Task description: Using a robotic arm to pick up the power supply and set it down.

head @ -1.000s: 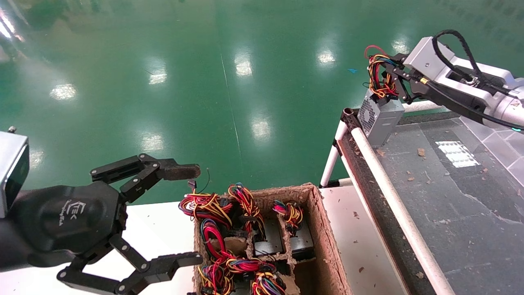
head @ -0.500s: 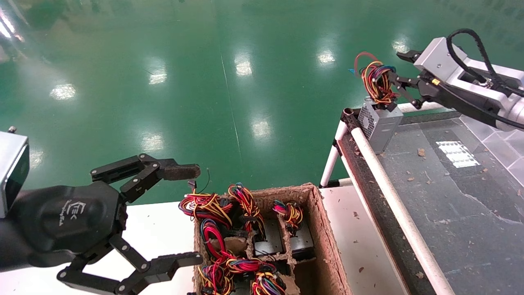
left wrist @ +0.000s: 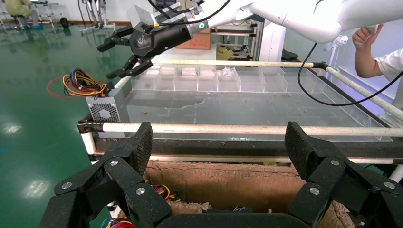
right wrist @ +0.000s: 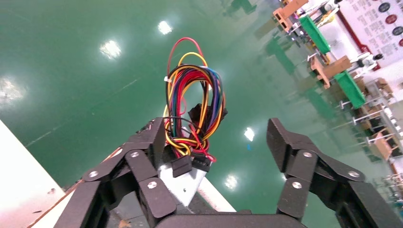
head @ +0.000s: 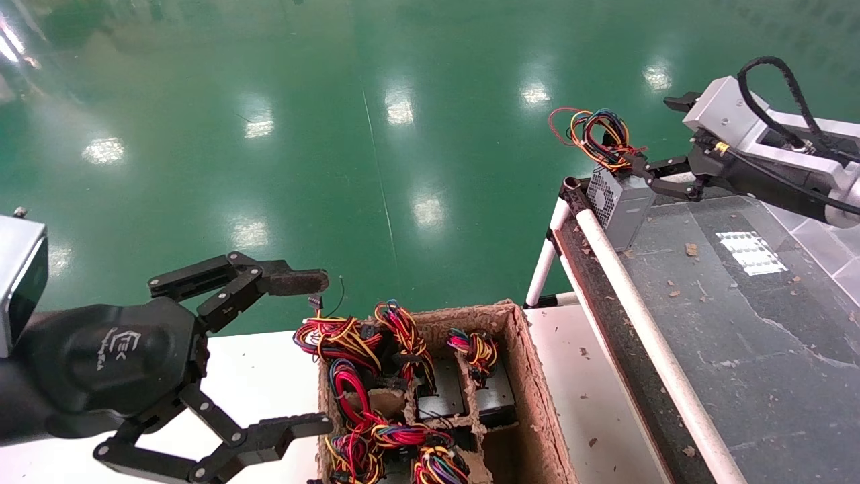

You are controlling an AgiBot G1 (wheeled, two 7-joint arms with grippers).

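The power supply (head: 619,202), a small silver box with a fan grille, stands on the far left corner of the dark raised surface (head: 739,323). Its red, yellow, black and blue wire bundle (head: 594,133) sticks up from its top. My right gripper (head: 655,133) is open just to the right of it, with one finger (right wrist: 151,142) against the base of the wires (right wrist: 192,104) and the other well apart. In the left wrist view the supply (left wrist: 105,110) sits below that gripper (left wrist: 110,59). My left gripper (head: 317,351) hangs open near the cardboard tray, holding nothing.
A brown cardboard tray (head: 531,376) with dividers holds several more units with wire bundles. A white pipe rail (head: 645,329) edges the dark surface. Clear plastic compartments (left wrist: 214,78) line its right side, and a person's hand (left wrist: 368,35) shows beyond.
My right gripper opened and let go of the wire bundle, then drew back slightly. The power supply went from hanging tilted to standing on the surface's corner. The left arm has not moved.
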